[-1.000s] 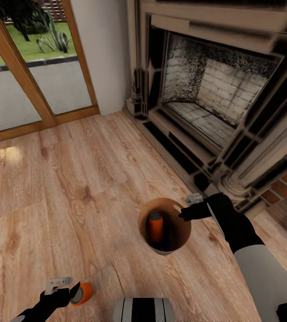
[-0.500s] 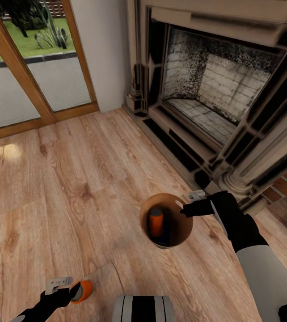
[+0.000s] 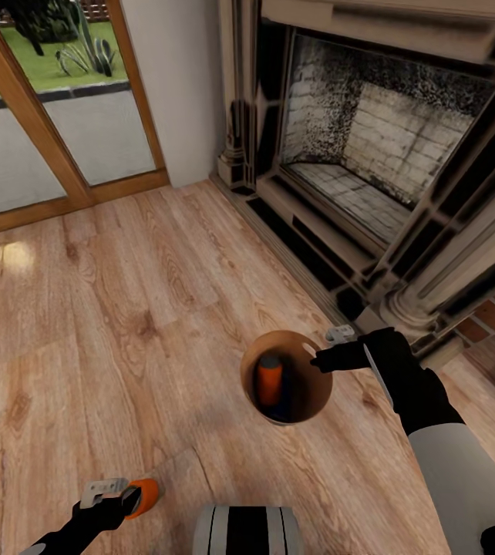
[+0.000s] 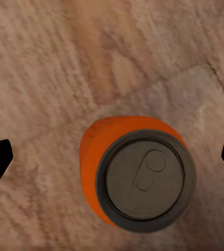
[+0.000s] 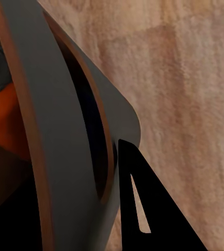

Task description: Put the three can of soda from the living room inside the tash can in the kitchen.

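Nearest, at the lower edge of the head view, the left tool (image 3: 128, 497) is open above an orange can (image 3: 144, 496) standing on the plank floor (image 3: 85, 324). Left wrist view looks down on the can (image 4: 138, 178), silvery top and pull tab facing the camera, with the two dark finger tips standing wide of it at either side and not visibly touching; the can is not yet held and still stands on the floor. Further out, the bin (image 3: 321, 397) stands on the floor just before the fireplace (image 3: 371, 169) hearth, well apart from the left tool. Inside it an orange can (image 3: 269, 381) stands upright with something dark beside it, possibly the blue can, too shadowed to confirm. The right tool (image 3: 326, 356) sits at the bin's far rim; right wrist view shows one finger (image 5: 148, 209) outside the grey wall (image 5: 44, 130), so it looks closed on the rim, steadying or carrying the bin. Far left, a glazed door (image 3: 47, 123) onto a lawn. Judgement: the step in hand is the last can; the others seem binned. Next move calls for bringing the left fingers down around the can, closing on it and lifting it, before swinging the left arm across over the bin mouth, centring the can above the opening clear of the right tool, then releasing. The setting is not evidently a kitchen, so the bin may yet need taking there.
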Tool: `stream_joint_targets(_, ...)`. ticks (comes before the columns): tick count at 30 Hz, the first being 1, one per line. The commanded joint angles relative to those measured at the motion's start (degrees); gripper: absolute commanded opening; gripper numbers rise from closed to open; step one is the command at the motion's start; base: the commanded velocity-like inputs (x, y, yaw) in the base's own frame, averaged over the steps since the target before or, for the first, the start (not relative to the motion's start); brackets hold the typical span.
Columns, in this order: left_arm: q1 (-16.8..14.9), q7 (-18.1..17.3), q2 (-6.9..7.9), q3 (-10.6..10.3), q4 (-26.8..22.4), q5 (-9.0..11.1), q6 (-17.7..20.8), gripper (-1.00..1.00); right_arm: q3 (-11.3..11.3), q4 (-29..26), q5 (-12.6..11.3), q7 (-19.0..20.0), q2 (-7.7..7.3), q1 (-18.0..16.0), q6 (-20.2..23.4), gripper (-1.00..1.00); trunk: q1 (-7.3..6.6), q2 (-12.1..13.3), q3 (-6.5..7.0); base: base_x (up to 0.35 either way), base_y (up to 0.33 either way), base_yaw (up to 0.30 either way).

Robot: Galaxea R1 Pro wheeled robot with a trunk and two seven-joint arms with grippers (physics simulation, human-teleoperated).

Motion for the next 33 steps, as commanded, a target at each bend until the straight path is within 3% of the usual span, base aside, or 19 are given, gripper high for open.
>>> stream_joint_targets(1,0.0,0.0,0.01,0.0,0.0,0.0,0.0,1.0,0.0,-0.1,-1.4,0.1,0.03,0.0,0.4,-1.0,-0.01,0.0,0.0,0.0,0.0,0.0)
stream_joint_targets(5,0.0,0.0,0.02,0.0,0.0,0.0,0.0,1.0,0.0,-0.3,-1.4,0.2,0.06,0.0,0.4,-1.0,-0.01,0.0,0.0,0.0,0.0,0.0)
stream_joint_targets(12,0.0,0.0,-0.04,0.0,0.0,0.0,0.0,1.0,-0.1,-0.4,-1.4,0.2,0.12,0.0,0.4,-1.0,0.18,-0.1,-1.55,0.0,0.0,0.0)
stream_joint_targets(20,0.0,-0.1,0.01,0.0,0.0,0.1,-0.1,1.0,-0.2,-0.4,-1.5,0.5,-0.04,0.0,0.4,-1.0,0.18,-0.1,-1.55,0.0,0.0,0.0)
stream_joint_targets(24,0.0,-0.1,0.01,0.0,0.0,0.1,-0.1,1.0,-1.5,-0.5,-1.7,0.7,-0.03,0.0,0.4,-1.0,0.18,-0.1,-1.55,0.0,0.0,0.0)
stream_joint_targets(33,0.0,-0.2,0.0,0.0,0.0,0.0,-1.9,1.0,-2.0,-3.6,-1.7,0.8,-0.02,0.1,0.4,-1.0,0.33,-0.2,-3.01,0.0,0.0,0.0)
